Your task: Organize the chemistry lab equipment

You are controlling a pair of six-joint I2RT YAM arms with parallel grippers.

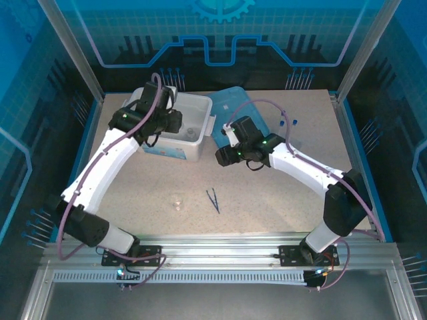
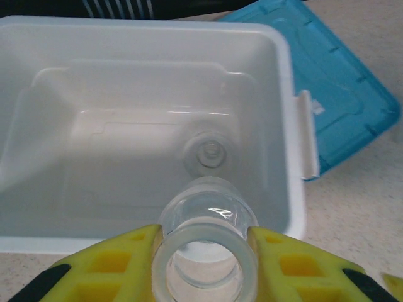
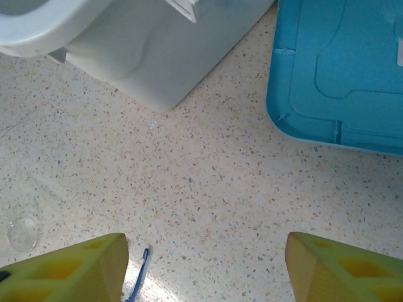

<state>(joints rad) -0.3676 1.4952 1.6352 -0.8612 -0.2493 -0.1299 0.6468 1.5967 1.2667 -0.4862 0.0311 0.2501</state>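
From above, the left pincer [image 1: 175, 123] hangs over the white bin [image 1: 192, 151] at the table's [image 1: 280, 193] far left. The right pincer [image 1: 223, 157] is low over the table just right of the bin, in front of the light-blue lid [image 1: 243, 107]. A small beaker [image 1: 177, 202] and dark-blue tweezers [image 1: 213, 199] lie apart on the open table nearer the arm bases. Blue-capped tubes [image 1: 288, 124] lie beyond the lid's right edge.

In the left wrist view, the left pincer [image 2: 204, 255] pinches a clear glass vessel [image 2: 208, 214] between its yellow fingers [image 2: 113, 261]. It is probably a beaker, though the glass is too clear to tell its shape. It hangs above the near wall of the white bin [image 2: 286, 75]. A second glass piece [image 2: 211, 154] stands on the bin floor. The lid [image 2: 340, 94] lies outside, to the right.

In the right wrist view, the right pincer [image 3: 204, 267] is spread wide, its fingers [image 3: 88, 267] holding and touching nothing, with bare table [image 3: 208, 182] between them. The tweezers' tip [image 3: 140, 277] shows just inside the left finger and the small beaker [image 3: 24, 231] stands further left. The bin's corner [image 3: 145, 56] and the lid [image 3: 346, 75] lie beyond.
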